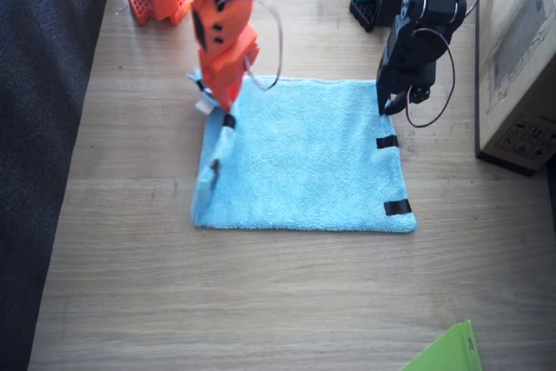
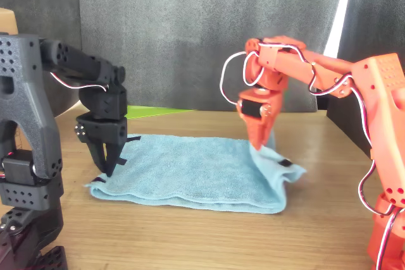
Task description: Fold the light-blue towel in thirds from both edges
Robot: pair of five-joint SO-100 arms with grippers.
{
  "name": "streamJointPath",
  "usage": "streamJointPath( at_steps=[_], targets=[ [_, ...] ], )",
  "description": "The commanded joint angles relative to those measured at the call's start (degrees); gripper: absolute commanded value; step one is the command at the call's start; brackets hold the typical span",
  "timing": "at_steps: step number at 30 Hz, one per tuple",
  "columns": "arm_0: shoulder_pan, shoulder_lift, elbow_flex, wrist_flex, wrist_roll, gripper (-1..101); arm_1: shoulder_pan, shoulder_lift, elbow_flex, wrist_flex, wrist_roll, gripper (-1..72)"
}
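Towel (image 1: 304, 158) lies flat on the tabletop (image 1: 261, 301), its left edge (image 1: 211, 171) lifted and curling. We see the right hand (image 1: 222, 100), orange, clamped on that edge's far corner. Left hand (image 1: 387, 103), black, is down at the far right corner; we cannot tell whether it grips.

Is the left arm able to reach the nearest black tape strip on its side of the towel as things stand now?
Probably yes. The left gripper hangs at the light-blue towel's far corner, and the black tape strip lies just in front of it, uncovered, with nothing between them.
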Motion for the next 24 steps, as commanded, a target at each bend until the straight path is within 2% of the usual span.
streamJointPath(
  at_steps=[1, 13, 14, 16, 18, 24],
  targets=[
    [0.09, 1.76, -0.79, 0.26, 0.18, 0, 1.41, 0.79, -5.36, 0.53, 0.00, 0.1],
    [0.00, 1.85, 0.35, -0.62, -0.35, 0, 3.34, -6.94, -13.71, 0.53, 1.67, 0.4],
    [0.00, 1.85, 0.35, -0.62, -0.35, 0, 3.60, -7.21, -13.80, 0.53, 1.85, 2.2],
    [0.00, 1.85, 0.44, -0.62, -0.35, 0, 4.31, -7.47, -13.80, 0.53, 1.67, 14.6],
    [-0.18, 1.85, 0.44, -0.62, -0.35, 0, 5.27, -7.47, -14.41, 0.53, 1.85, 21.1],
    [-0.44, 1.85, 0.26, -0.62, -0.62, 0, 9.67, -5.27, -16.44, 0.53, -0.53, 25.4]
  ],
)
